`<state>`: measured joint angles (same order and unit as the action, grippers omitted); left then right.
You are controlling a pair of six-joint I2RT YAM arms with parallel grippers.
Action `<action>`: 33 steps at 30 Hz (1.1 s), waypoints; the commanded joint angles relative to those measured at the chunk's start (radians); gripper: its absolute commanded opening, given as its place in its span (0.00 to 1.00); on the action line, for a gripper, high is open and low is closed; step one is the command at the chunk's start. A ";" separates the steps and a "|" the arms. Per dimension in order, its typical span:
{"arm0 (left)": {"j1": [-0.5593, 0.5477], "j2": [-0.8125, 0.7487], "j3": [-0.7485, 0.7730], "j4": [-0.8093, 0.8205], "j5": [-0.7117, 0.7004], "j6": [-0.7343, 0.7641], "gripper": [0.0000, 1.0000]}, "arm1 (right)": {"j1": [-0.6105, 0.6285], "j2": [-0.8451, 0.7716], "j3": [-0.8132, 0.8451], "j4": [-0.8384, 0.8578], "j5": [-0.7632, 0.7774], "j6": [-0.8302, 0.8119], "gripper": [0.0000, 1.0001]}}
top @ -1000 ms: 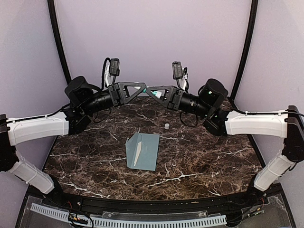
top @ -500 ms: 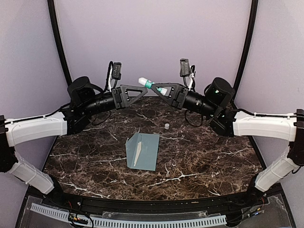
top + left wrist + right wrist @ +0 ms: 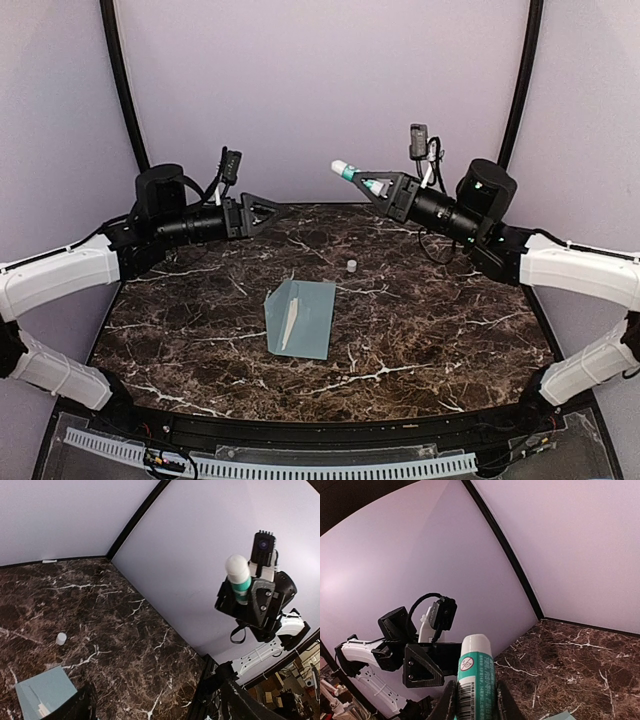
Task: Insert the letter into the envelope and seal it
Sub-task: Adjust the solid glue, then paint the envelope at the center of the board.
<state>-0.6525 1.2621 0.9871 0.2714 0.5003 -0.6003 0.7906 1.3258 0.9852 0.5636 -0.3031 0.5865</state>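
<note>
The envelope [image 3: 301,318] lies flat near the middle of the dark marble table [image 3: 450,330], a pale blue-grey oblong turned slightly askew, with a narrow lighter strip running down its left part; whether that strip is paper or the lining cannot be told. A small white cap [image 3: 351,265] stands on the table just behind the envelope, apart from it. Both arms are raised above the far half of the table, well clear of the envelope, and point toward each other with a gap between them. The left gripper [image 3: 278,210] holds nothing: in its wrist view the two fingers stand wide apart at the bottom corners of the picture. The right gripper [image 3: 372,184] is closed narrowly around a glue stick [image 3: 345,170], its fingers [image 3: 449,700] pressing the white-and-green tube from both sides. The stick's rounded white end juts out past the fingertips, tilted up and aimed toward the left gripper.
</note>
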 commanded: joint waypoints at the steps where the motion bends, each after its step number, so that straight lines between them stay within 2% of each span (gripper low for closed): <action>1: 0.059 0.006 -0.059 -0.198 -0.033 0.024 0.84 | -0.039 -0.060 -0.029 -0.092 0.066 -0.055 0.13; 10: 0.123 0.108 -0.153 -0.266 -0.113 0.020 0.84 | -0.100 -0.086 -0.099 -0.125 0.043 -0.023 0.12; 23: 0.161 0.271 -0.198 -0.221 -0.031 0.007 0.84 | -0.120 -0.083 -0.134 -0.120 0.031 0.001 0.11; 33: 0.162 0.409 -0.127 -0.257 0.039 0.073 0.65 | -0.124 -0.074 -0.132 -0.129 0.035 0.007 0.11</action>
<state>-0.4953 1.6630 0.8165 0.0269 0.4999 -0.5678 0.6739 1.2564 0.8616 0.4019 -0.2653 0.5850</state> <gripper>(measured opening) 0.686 0.202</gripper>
